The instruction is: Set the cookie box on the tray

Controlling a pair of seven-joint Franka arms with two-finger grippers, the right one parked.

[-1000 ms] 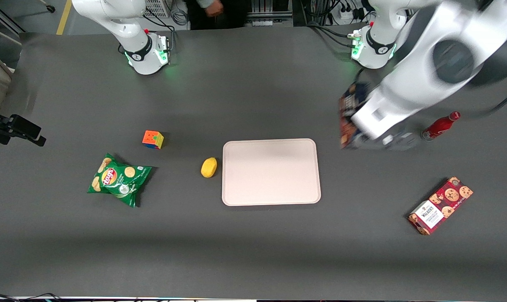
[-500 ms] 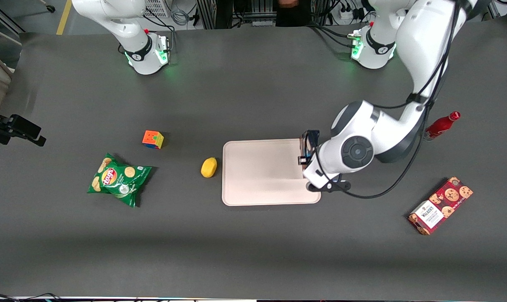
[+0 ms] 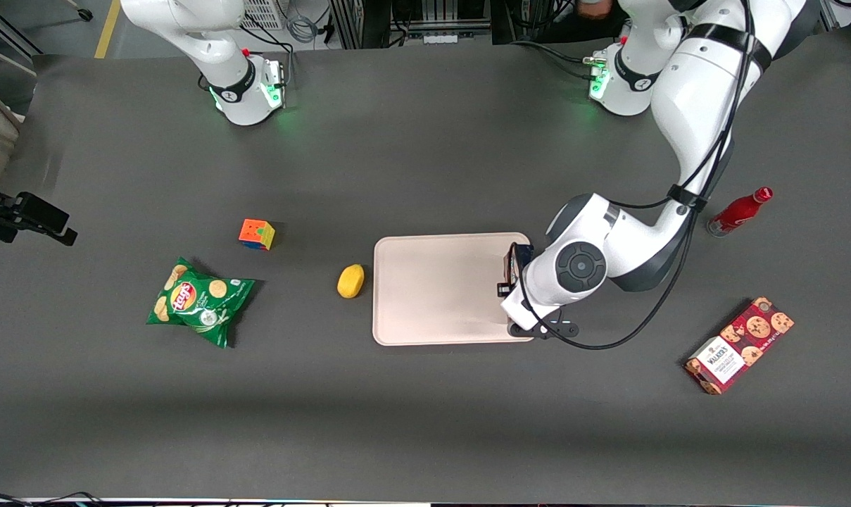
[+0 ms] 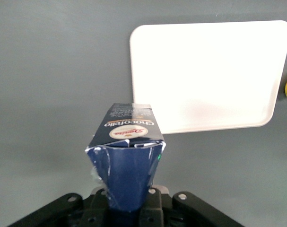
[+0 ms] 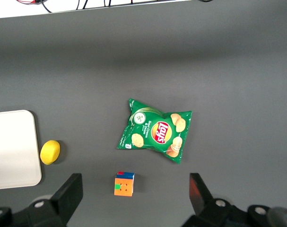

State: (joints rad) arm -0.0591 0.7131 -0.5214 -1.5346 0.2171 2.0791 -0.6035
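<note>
Cookie box [image 4: 129,163] held endwise in hand [image 4: 126,208].

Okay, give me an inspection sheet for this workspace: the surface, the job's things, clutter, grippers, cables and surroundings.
Surface: dark grey table.
Job's things: navy cookie box held in the air, over the tray's edge toward the working arm's end; pale tray bare.
Clutter: lemon beside the tray; puzzle cube and green chip bag toward the parked arm's end; red cookie box and red bottle toward the working arm's end.
Grippers: gripper above the tray's edge, jaws shut on the cookie box.
Cables: black cable looping from the working arm above the table.
Surroundings: racks and wiring past the table's edge.
</note>
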